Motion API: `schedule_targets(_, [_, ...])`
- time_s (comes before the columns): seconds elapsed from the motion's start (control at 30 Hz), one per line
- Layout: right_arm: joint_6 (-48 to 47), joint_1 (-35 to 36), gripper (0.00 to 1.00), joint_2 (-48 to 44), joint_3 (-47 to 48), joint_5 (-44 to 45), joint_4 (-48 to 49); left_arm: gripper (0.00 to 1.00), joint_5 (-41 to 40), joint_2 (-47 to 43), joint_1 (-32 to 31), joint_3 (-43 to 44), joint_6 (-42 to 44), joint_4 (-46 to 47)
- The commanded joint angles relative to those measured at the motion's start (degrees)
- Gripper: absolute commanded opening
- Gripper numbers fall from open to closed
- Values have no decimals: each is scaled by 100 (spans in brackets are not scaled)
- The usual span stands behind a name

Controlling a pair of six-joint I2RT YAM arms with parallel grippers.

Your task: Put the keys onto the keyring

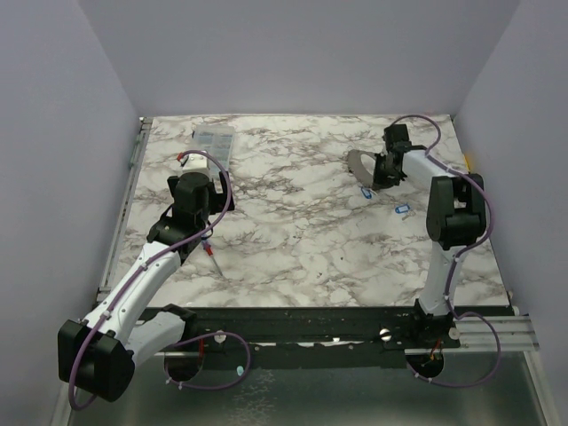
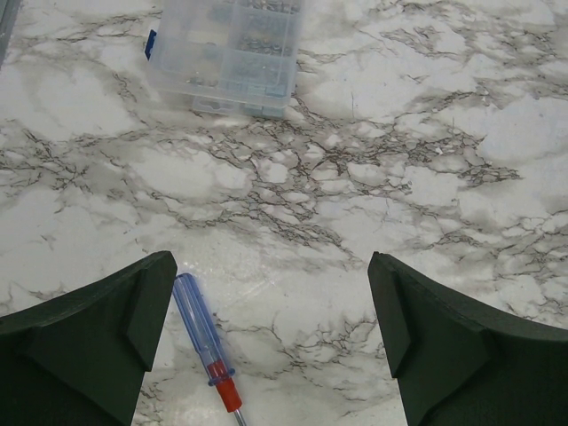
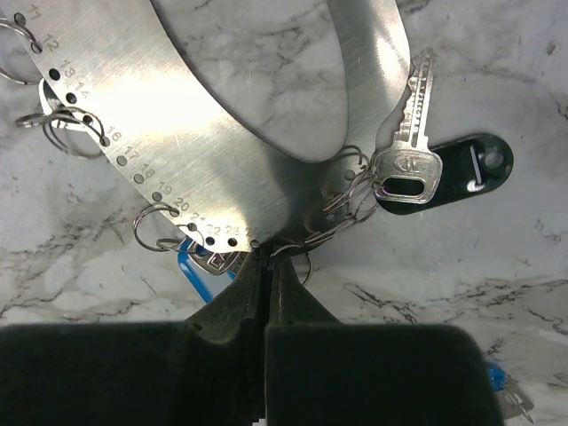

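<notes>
Steel keyring [image 3: 222,133], a wide flat band w/ numbered holes & small split rings [image 3: 151,226] along its rim, lies at the far right of the marble table [image 1: 293,257], right at the right gripper [image 3: 264,257]. R jaws are pressed together, tips meeting at the band's lower rim where several wire loops bunch. Whether they nip the rim itself or a loop, can't tell.

One silver key [image 3: 408,133] hangs off a loop on the band's right side, w/ a black tag [image 3: 470,164] just beside it. Two loose blue-headed keys [image 1: 400,209] lie on the table near the ring, one against its lower rim & partly under it, the other clear of it.

Left gripper [image 2: 271,293]: jaws wide apart, holding nothing, hovering over a screwdriver [image 2: 200,328] w/ clear blue handle. A clear compartment box [image 2: 226,53] sits farther ahead.

Step, as I read it: R arm securing the ring so keys can be threaded on. Task looks partway at best, w/ loose keys not yet on.

Next move prob. calls for:
- A firm R hold, w/ the rim lifted or tilted off the table.
- L arm coming across to the right side for a loose key.
- A fine pinch on the key's tiny head.
- The key's hole lined up to a split ring's gap. Little margin there, as the parts are small & the metal is slick.
</notes>
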Motion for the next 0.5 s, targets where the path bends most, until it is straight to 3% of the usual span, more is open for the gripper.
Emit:
schedule_targets(0.0, [87, -1, 1, -458, -387, -207, -62, 98, 104, -122, -32, 86, -28, -71])
schedule_targets(0.47, [1067, -1, 1, -1638, -1500, -2001, 1166, 97, 578, -382, -50, -26, 42, 120])
